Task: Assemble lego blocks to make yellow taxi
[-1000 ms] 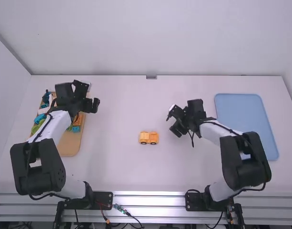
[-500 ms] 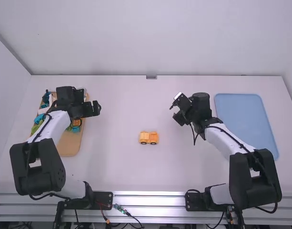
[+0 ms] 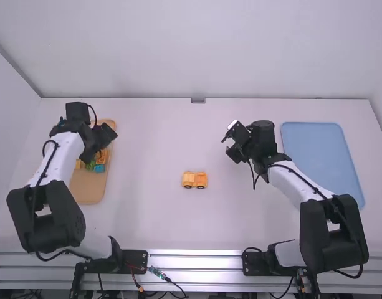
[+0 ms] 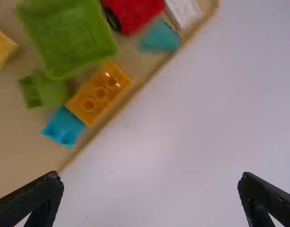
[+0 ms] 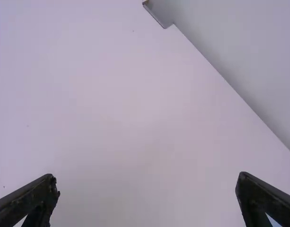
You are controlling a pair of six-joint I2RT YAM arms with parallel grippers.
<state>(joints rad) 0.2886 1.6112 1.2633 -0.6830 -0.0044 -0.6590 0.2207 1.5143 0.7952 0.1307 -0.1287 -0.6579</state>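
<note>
We noted the left gripper drawn back over the wooden tray, after it had sat farther out past the tray's edge; its fingers stood wide apart with nothing between them. The right arm had first swung outward from mid-table, then kept its place; its gripper was likewise spread and empty. The yellow-orange vehicle had not shifted: it stood upright on dark wheels on the white table, between the two arms and well apart from both. We took this to mean the left arm was hunting the next part, with the taxi partly built and the right arm free to steady it. Of materials: the tray was smooth, tan, round-cornered, its rim a straight pale band. On it lay a broad green piece, flat and slab-like; beside that, an oblong orange brick with round sockets or studs, we could not tell which, near a squat blue brick. A glossy red piece bore a black wheel, and a teal piece tapered like a wedge. Crowding there, we judged, might let a fingertip nudge neighbours during a pick.
</note>
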